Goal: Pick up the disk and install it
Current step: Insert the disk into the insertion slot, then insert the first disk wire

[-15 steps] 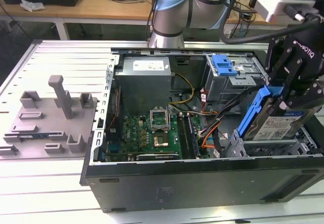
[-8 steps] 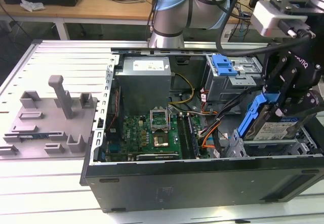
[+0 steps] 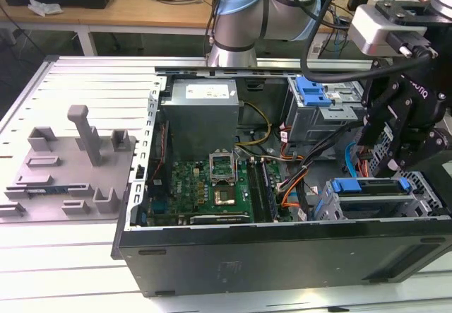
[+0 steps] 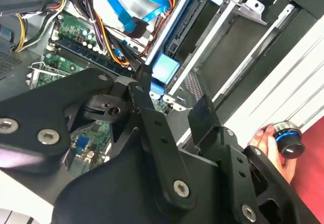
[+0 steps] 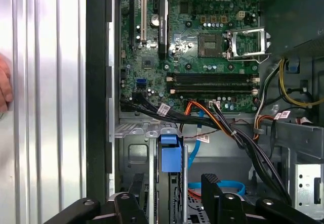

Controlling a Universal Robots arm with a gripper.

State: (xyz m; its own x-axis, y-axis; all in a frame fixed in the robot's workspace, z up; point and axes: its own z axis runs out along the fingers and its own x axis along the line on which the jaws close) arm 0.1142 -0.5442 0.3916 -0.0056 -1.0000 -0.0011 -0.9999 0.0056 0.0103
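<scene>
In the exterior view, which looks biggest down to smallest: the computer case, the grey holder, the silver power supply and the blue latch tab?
Largest to smallest:
1. computer case
2. grey holder
3. power supply
4. blue latch tab
The order of the holder and the power supply is unsure, since the power supply sits farther back.

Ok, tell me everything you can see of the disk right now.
The disk stands on edge in the metal drive cage at the exterior view's right end of the open computer case. A blue plastic rail runs along its upper edge; its side looks dark grey, and its label is hidden. In the first wrist view its blue end lies between the gripper's open jaws, which straddle it without visibly touching.
</scene>
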